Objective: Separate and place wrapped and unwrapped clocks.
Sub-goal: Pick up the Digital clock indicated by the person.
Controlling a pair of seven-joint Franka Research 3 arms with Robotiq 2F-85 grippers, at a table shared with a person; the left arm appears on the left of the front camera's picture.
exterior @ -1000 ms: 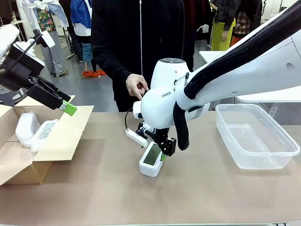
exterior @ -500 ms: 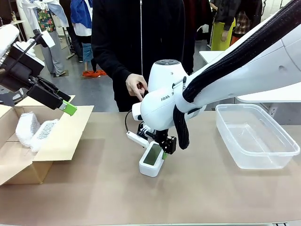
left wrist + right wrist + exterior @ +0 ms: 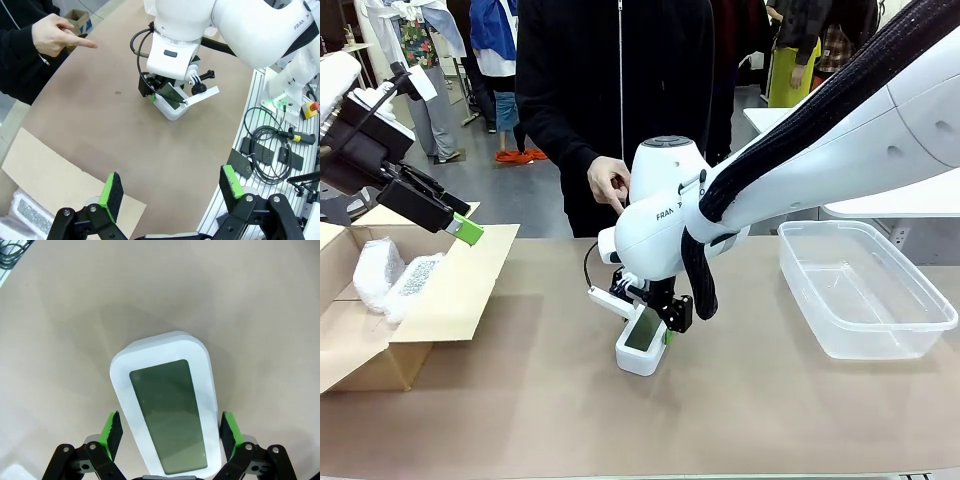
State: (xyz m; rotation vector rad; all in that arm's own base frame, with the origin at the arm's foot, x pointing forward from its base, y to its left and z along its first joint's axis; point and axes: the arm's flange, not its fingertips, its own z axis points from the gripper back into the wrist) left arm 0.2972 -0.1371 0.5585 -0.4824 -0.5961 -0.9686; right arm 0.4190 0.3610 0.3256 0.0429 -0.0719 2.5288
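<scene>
A bare white clock point(image 3: 641, 346) with a grey screen lies on the table's middle. My right gripper point(image 3: 657, 327) hangs right over it, open. In the right wrist view the clock point(image 3: 167, 405) sits between the green pads point(image 3: 113, 434), with a small gap on each side. Two bubble-wrapped clocks point(image 3: 378, 268) point(image 3: 415, 281) lie in the cardboard box point(image 3: 455, 295) at the left. Above that box's flap my left gripper point(image 3: 460, 225) is open and holds nothing. The left wrist view has that gripper point(image 3: 171, 186) over the flap, with wrapped clocks point(image 3: 22, 220) at the bottom left.
A clear plastic bin point(image 3: 910, 335) stands at the right of the table. A person in black stands at the far side, one hand point(image 3: 610, 184) just behind my right arm, finger pointing at the table point(image 3: 56, 36). Cables lie beyond the table's edge point(image 3: 270, 155).
My right arm has shifted slightly left and lowered, bringing its open fingers down around the bare clock. The left arm and the person's hand have stayed put.
</scene>
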